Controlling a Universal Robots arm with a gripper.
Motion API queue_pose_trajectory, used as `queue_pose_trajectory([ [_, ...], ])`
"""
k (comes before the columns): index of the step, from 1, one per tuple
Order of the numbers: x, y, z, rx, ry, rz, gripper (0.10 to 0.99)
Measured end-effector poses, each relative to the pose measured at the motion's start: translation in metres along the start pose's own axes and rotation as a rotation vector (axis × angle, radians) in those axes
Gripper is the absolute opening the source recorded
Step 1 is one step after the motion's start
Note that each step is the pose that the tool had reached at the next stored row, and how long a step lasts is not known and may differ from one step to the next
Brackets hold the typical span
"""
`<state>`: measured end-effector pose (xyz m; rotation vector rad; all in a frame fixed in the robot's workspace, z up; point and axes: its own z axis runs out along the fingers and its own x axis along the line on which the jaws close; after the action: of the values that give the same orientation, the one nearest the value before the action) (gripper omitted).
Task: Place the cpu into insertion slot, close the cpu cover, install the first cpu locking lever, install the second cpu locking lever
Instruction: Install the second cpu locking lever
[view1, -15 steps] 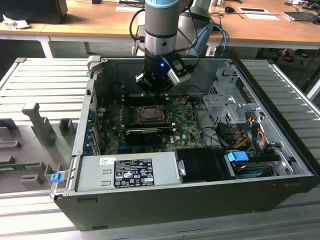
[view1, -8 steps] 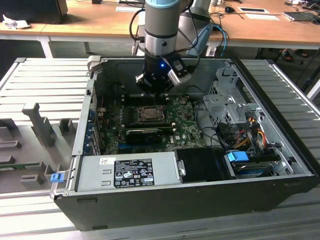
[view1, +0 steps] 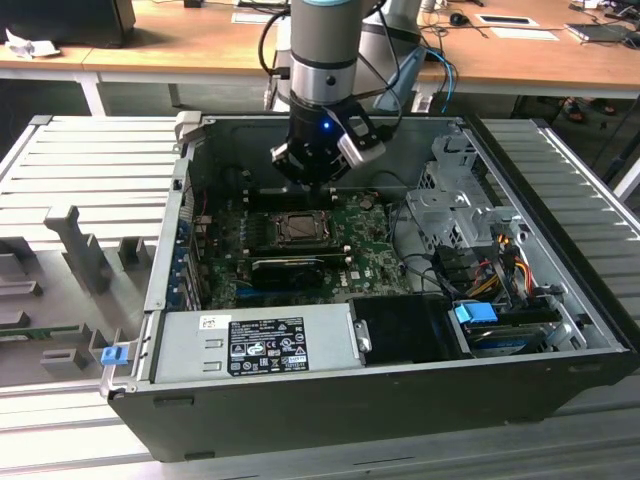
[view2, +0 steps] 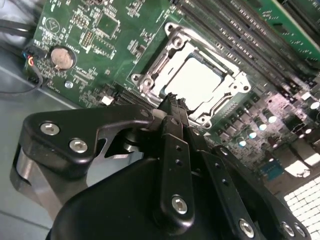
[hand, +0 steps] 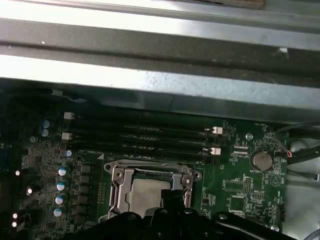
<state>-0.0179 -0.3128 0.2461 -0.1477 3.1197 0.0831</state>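
I see open computer case (view1: 560, 330) holding motherboard (view1: 375, 245). Cpu (view2: 199, 82) seated in insertion slot (view2: 150, 65), cpu cover (view2: 172, 42) down. Gripper (view2: 171, 100) fingers pinched together, holding nothing, cpu at its 1 o'clock in second wrist view.

1. The computer case (view1: 380, 385) is lying open on the table (view1: 80, 180), the motherboard (view1: 375, 245) sitting flat inside it.
2. The insertion slot (view1: 297, 229) is sitting near the middle of the motherboard; in both wrist views the cpu (view2: 199, 83) is lying inside the slot, with the cpu cover (view2: 172, 47) lying down around it.
3. The gripper (view1: 312, 180) is hanging just above the slot's far edge.
4. The power supply (view1: 255, 342) is sitting in front of the slot, and the drive cage (view1: 455, 205) is standing to the exterior view's right of it.
5. In the first wrist view, the memory slots (hand: 140, 137) are running just behind the slot.
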Motion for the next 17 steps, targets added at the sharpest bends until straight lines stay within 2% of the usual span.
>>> queue_pose_trajectory([
  [3, 0.0008, -0.0086, -0.0004, 0.000, 0.0000, 0.000, 0.106],
  [7, 0.0015, -0.0152, -0.0006, 0.000, 0.0000, 0.000, 0.106],
  [8, 0.0016, -0.0170, -0.0007, 0.000, 0.0030, 0.000, 0.106],
  [9, 0.0025, -0.0263, -0.0008, -0.003, 0.0211, 0.001, 0.106],
  [11, 0.0032, -0.0333, -0.0004, -0.004, 0.0287, 0.002, 0.106],
  [12, 0.0037, -0.0395, 0.0000, -0.006, 0.0310, 0.002, 0.106],
  [14, 0.0043, -0.0457, 0.0001, -0.010, 0.0308, 0.002, 0.106],
  [15, 0.0046, -0.0487, 0.0000, -0.017, 0.0296, 0.002, 0.106],
  [16, 0.0051, -0.0531, -0.0003, -0.020, 0.0247, 0.001, 0.106],
  [17, 0.0060, -0.0596, -0.0006, -0.027, 0.0153, -0.002, 0.106],
])
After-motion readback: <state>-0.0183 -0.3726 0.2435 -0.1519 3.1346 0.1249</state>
